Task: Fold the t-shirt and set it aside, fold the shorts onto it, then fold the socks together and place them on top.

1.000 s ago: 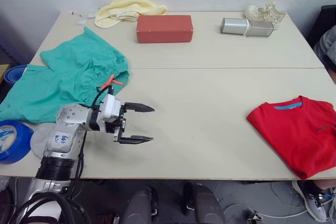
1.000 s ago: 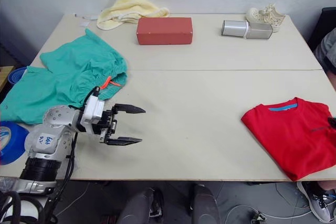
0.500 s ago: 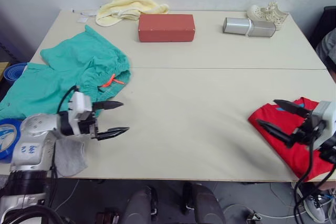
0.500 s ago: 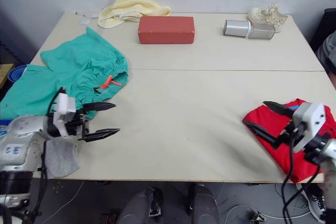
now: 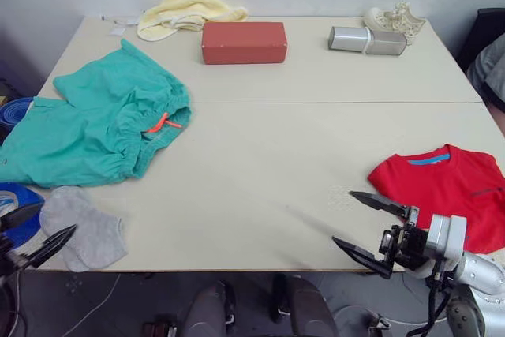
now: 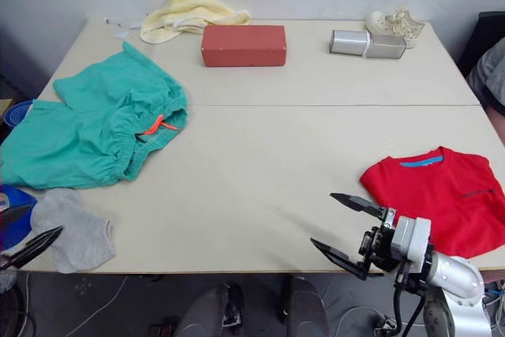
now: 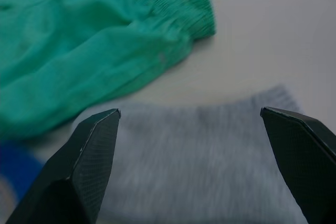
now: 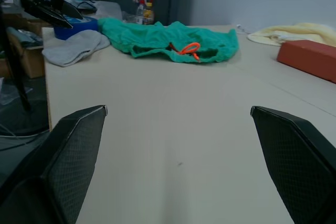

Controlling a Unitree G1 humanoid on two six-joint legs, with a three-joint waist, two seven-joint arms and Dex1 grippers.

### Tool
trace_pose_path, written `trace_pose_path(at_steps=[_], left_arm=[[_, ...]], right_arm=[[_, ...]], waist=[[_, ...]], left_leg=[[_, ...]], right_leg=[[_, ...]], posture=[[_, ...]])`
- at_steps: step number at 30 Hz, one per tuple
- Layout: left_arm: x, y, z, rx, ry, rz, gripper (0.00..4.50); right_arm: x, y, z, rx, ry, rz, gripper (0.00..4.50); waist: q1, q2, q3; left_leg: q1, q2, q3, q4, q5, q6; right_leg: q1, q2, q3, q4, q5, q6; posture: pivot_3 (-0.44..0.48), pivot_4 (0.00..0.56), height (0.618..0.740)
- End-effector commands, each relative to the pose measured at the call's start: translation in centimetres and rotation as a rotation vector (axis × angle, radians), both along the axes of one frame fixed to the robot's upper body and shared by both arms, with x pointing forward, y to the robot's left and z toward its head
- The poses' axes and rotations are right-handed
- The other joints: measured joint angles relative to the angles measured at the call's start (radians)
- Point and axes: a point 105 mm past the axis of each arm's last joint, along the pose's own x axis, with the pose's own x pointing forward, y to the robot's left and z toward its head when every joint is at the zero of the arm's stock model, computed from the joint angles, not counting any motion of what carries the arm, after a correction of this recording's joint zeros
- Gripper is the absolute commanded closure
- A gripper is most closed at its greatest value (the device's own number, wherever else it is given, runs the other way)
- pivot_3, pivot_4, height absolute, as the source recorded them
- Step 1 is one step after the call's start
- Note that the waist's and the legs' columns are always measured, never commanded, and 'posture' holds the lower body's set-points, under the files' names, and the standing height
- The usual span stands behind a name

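Left gripper (image 5: 28, 230) has withdrawn off the near-left table edge, uncovering the small light grey knit socks (image 5: 83, 226). Right gripper (image 5: 371, 222) now hovers, fingers spread, at the near-right edge.

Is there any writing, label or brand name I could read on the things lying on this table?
None can be read.
The t-shirt bears a small dark mark on its chest, too small to read.
The red box, the silver cylinder, the shorts and the socks show no lettering.
A small white slip lies at the table's far left corner; too small to tell if it carries text.
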Motion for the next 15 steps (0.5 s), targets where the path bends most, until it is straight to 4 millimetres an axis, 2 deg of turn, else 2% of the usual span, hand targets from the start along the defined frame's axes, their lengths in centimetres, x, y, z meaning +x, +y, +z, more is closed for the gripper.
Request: trace_pose_path(at_steps=[1, 5, 8, 14, 15], left_arm=[[-2.4, 2.2, 0.9, -0.014, -0.027, 0.148, 0.0], [-4.1, 2.9, 1.2, -0.031, -0.002, 0.197, 0.0], [-4.2, 2.7, 1.4, -0.035, 0.007, 0.187, 0.0], [0.7, -0.5, 3.2, -0.003, 0.018, -0.002, 0.0], [2.1, -1.2, 3.5, 0.043, 0.037, -0.037, 0.0]], right_arm=[[-0.5, -0.2, -0.2, -0.02, -0.048, 0.036, 0.02], [-0.4, 0.2, -0.3, -0.005, -0.018, 0.057, 0.02], [0.0, 0.9, 0.3, 0.043, -0.004, 0.042, 0.02], [0.5, 3.1, 2.4, 0.06, -0.081, 0.135, 0.02], [0.7, 3.5, 2.9, 0.069, -0.09, 0.147, 0.02]], waist=[[0.002, 0.0, 0.0], [-0.001, -0.002, -0.001], [-0.003, -0.001, -0.001], [0.001, -0.003, -0.002], [0.002, -0.002, -0.001]], left_leg=[[0.0, 0.0, 0.0, 0.0, 0.0, 0.0], [0.0, 0.0, 0.0, -0.002, 0.0, 0.0], [0.001, 0.0, 0.0, -0.005, 0.0, -0.001], [0.001, 0.0, 0.0, -0.007, 0.003, -0.004], [0.001, 0.0, 0.0, -0.007, 0.003, -0.005]], right_leg=[[0.0, 0.0, 0.0, 0.0, 0.0, 0.0], [0.0, 0.0, 0.0, -0.001, -0.001, -0.002], [-0.001, 0.0, 0.0, -0.002, -0.002, -0.003], [-0.003, 0.0, 0.0, 0.0, -0.002, -0.003], [-0.003, 0.0, 0.0, 0.0, -0.002, -0.003]], posture=[[0.0, 0.15, 0.74], [0.0, 0.15, 0.74], [0.0, 0.15, 0.74], [0.0, 0.15, 0.74], [0.0, 0.15, 0.74]])
